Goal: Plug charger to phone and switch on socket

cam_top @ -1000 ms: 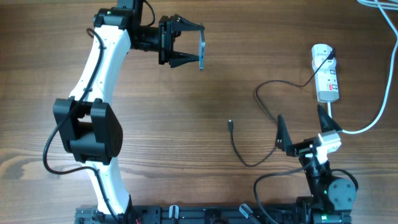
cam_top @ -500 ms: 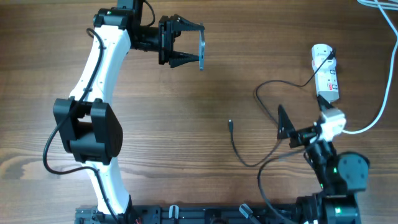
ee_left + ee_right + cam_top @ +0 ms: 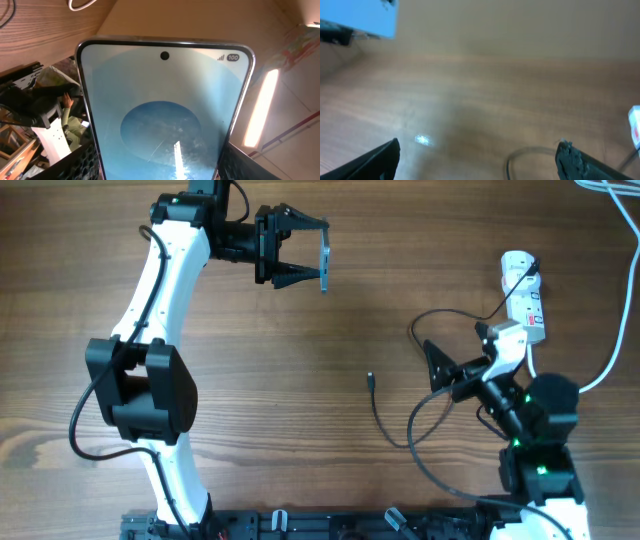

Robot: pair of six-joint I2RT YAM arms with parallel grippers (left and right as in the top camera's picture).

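Note:
My left gripper [image 3: 312, 262] is shut on the phone [image 3: 325, 260] and holds it on edge above the table toward the far side, about midway across. In the left wrist view the phone [image 3: 165, 100], with its cyan screen, fills the frame between my jaws [image 3: 160, 162]. The charger [image 3: 425, 330] is a thin black cable that loops from the socket [image 3: 525, 300] to its plug tip [image 3: 370, 379], which lies on the table. My right gripper [image 3: 455, 358] is open and empty over the cable loop, right of the plug tip. The right wrist view is blurred; its jaws [image 3: 477, 160] are wide apart above a cable loop [image 3: 520, 155].
The socket's thick white cord [image 3: 612, 360] runs along the table's right side. The socket's edge [image 3: 635, 125] and the phone [image 3: 365, 15] show faintly in the right wrist view. Bare wood lies between the two arms.
My right gripper has moved away from the front edge and leftward, ending over the cable loop near the socket. The left arm and phone have not moved.

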